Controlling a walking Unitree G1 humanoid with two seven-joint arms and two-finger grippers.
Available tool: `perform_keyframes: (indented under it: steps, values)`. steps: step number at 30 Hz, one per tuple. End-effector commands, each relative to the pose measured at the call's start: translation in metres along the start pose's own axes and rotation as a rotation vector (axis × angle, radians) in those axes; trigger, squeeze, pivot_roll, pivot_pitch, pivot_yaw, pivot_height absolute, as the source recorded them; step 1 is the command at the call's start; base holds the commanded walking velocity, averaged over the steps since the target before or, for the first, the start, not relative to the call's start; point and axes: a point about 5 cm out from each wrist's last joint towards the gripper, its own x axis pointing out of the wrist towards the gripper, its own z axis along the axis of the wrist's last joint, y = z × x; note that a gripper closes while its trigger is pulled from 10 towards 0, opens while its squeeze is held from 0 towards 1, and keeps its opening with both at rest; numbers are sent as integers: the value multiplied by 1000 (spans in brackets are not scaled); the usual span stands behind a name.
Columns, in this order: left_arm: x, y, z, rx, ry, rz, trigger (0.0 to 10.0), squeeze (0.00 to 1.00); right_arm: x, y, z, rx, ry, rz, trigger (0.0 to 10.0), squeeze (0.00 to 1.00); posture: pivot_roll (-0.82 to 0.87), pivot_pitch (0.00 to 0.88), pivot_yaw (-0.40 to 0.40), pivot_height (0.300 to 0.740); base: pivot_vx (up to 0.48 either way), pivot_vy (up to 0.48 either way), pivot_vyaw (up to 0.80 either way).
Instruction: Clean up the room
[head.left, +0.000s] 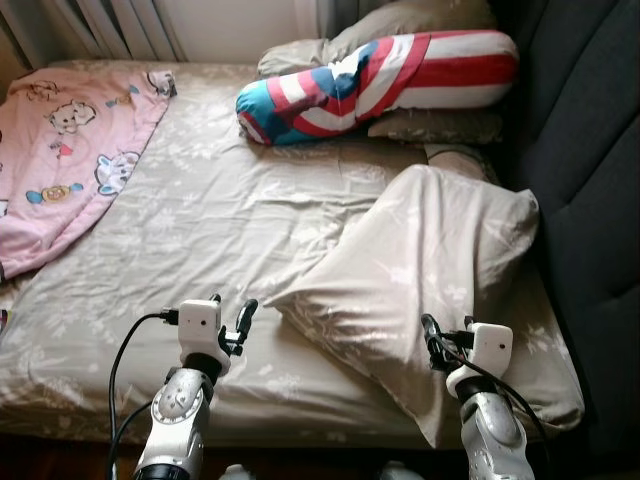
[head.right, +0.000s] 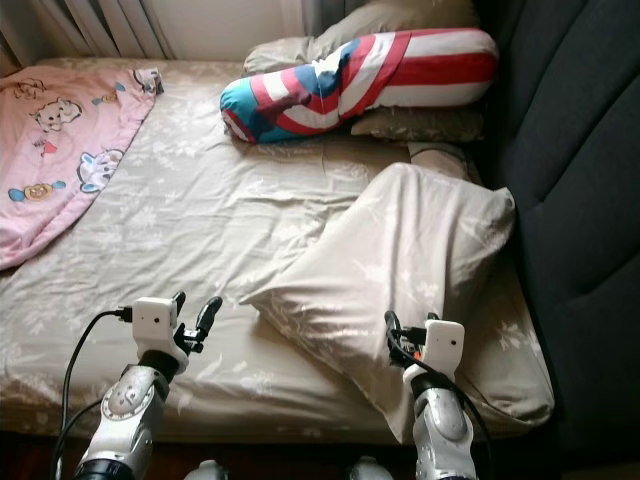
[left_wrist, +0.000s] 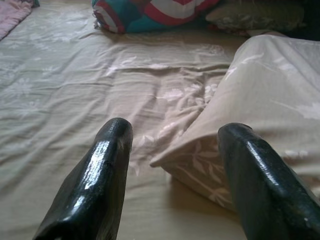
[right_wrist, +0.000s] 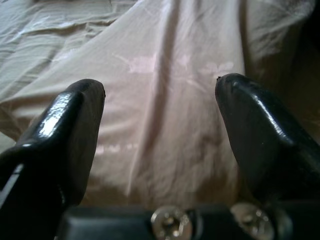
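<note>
Pillow (head.left: 430, 270) lying askew across bed (head.left: 200, 230), beside headboard (head.left: 590, 180). Hovering with right hand (right_wrist: 160, 125) spread above its near corner, left hand (left_wrist: 172, 165) parted just beside its edge. Advising pinching both corners evenly, lifting without dragging sheet.

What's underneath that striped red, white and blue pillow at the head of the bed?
The striped pillow lies on beige pillows stacked on the floral bedsheet. How many pillows lie beneath it is hidden.
</note>
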Motion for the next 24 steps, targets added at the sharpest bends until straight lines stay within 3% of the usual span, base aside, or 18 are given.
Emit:
perform_keyframes:
  steps: [1, 24]
  values:
    - [-2, -1, -2, 6, 15, -12, 10000, 0, -3, -1, -4, 1, 17, -3, 10000, 0, -8, 174, -16, 657, 0, 0, 0]
    - [-2, -1, -4, -5, 36, -12, 10000, 0, 0, 6, -5, 11, 27, 20, 10000, 0, -1, 169, -16, 657, 0, 0, 0]
